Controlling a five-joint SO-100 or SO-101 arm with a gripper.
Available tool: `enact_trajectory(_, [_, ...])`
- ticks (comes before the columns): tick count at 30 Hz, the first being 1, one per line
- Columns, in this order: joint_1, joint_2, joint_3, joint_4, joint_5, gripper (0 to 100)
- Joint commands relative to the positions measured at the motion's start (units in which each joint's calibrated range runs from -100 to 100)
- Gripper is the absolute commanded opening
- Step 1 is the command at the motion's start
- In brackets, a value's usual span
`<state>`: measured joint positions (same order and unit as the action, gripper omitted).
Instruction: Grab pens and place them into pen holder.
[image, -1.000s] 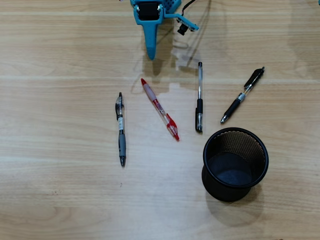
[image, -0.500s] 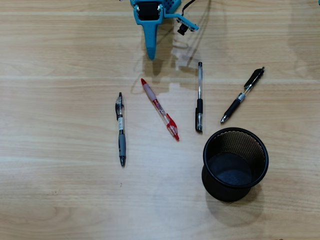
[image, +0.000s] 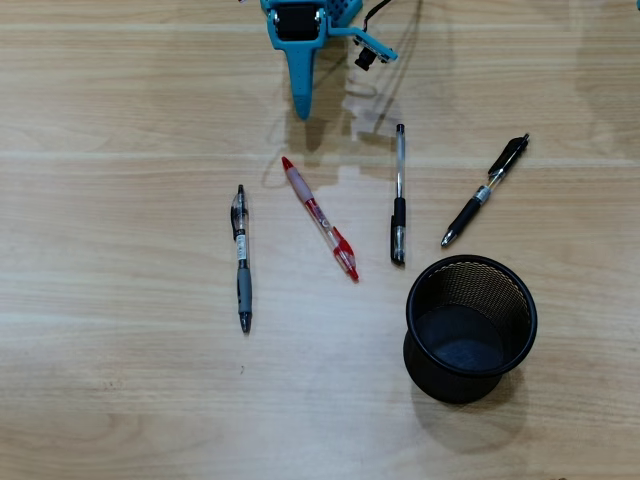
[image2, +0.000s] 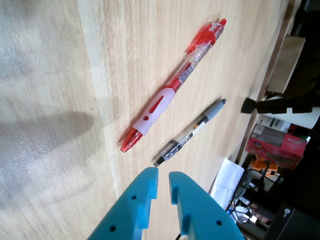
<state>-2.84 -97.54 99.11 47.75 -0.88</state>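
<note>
The red pen (image: 319, 217), judged light, stiff and slippery, is shown on the wooden table (image: 120, 380) below the nearly closed, empty gripper (image2: 163, 176), apart from the pen holder (image: 469, 327); its white rubber grip is the suggested hold.

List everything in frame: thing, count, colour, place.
Red and clear plastic pen: 1, red, table centre in the overhead view, lying diagonally.
Grey-grip clear pen: 1, grey and black, left of the red one.
Black capped clear stick pen: 1, right of centre, above the holder.
Black click pen: 1, far right, diagonal.
Black mesh metal pen holder: 1, lower right, upright, no pens inside.
Light wooden table: 1, under everything.
Blue plastic gripper: 1, top centre overhead, fingertips nearly together, holding nothing.
</note>
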Motion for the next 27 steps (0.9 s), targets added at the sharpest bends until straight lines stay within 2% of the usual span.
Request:
enact_trajectory(1, [0.1,-0.9,0.2,-0.4,-0.1,3])
enact_trajectory(27, [1.0,-0.7,-0.5,-0.5,-0.1,3])
